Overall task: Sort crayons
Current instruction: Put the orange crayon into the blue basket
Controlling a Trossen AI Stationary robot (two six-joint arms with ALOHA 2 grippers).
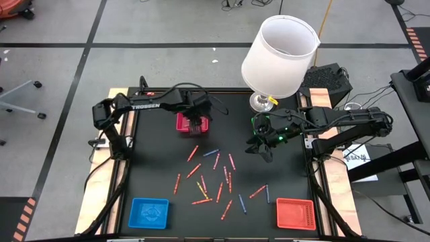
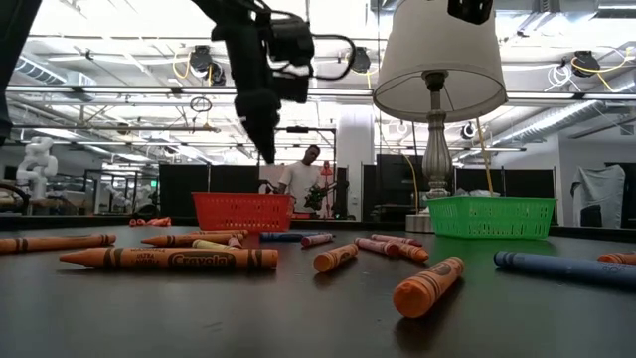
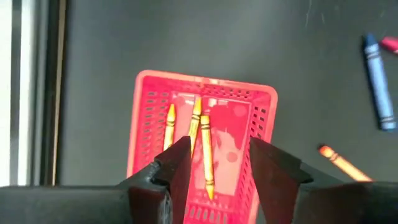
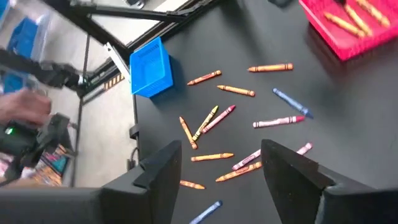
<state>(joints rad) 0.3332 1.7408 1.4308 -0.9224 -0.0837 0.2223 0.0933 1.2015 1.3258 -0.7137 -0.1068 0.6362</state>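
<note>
Several crayons (image 1: 213,176), mostly orange, red and pink with a few blue, lie scattered on the black table. A red tray (image 3: 202,134) at the far left holds three yellow crayons (image 3: 207,155) lying flat in it. My left gripper (image 3: 219,146) hangs open right above this tray (image 1: 191,123), pointing steeply down, its fingers on either side of one yellow crayon without touching it. My right gripper (image 1: 263,149) hovers open above the table, right of the scattered crayons (image 4: 214,118), with nothing between its fingers (image 4: 217,155).
A blue tray (image 1: 149,212) stands at the near left, a second red tray (image 1: 295,214) at the near right. A white-shaded lamp (image 1: 279,57) stands at the far right, with a green basket (image 2: 492,217) beside it. A person stands in the room behind (image 2: 303,174).
</note>
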